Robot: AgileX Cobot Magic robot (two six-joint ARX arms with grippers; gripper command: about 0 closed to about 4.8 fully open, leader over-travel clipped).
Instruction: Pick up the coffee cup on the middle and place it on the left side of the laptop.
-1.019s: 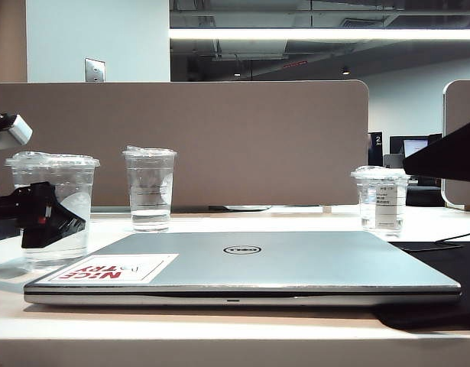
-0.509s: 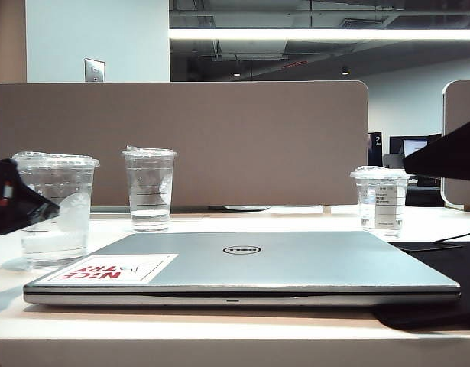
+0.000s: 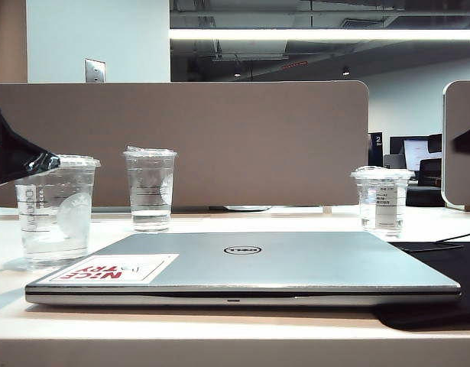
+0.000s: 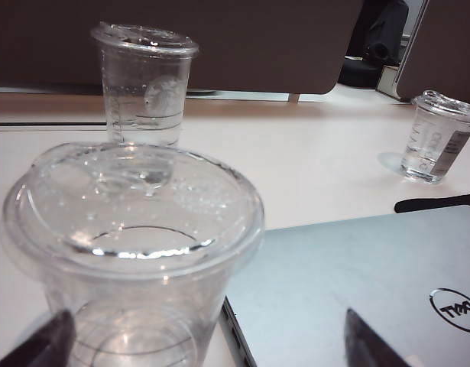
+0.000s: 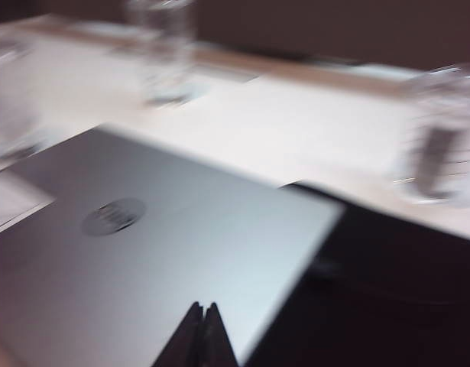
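Observation:
The coffee cup (image 3: 57, 210), wide, clear and lidded with a round white logo, stands on the table just left of the laptop (image 3: 296, 264). My left gripper (image 3: 32, 162) hangs at the view's left edge, level with the cup's lid. In the left wrist view the gripper (image 4: 208, 352) is open. Its dark fingertips (image 4: 43, 345) stand wide apart, the cup (image 4: 131, 237) low between them and untouched. My right gripper (image 5: 203, 310) is shut and empty, above the silver laptop lid (image 5: 143, 260).
A narrower clear cup (image 3: 150, 189) stands behind the laptop, in front of the tan divider (image 3: 219, 138). A small labelled cup (image 3: 380, 199) sits at the back right. A black mat (image 3: 441, 260) lies under the laptop's right edge.
My left gripper has come away from the coffee cup's sides, gone left and risen to lid height. The cup stays put. The right arm's dark shape has drawn back to the right edge.

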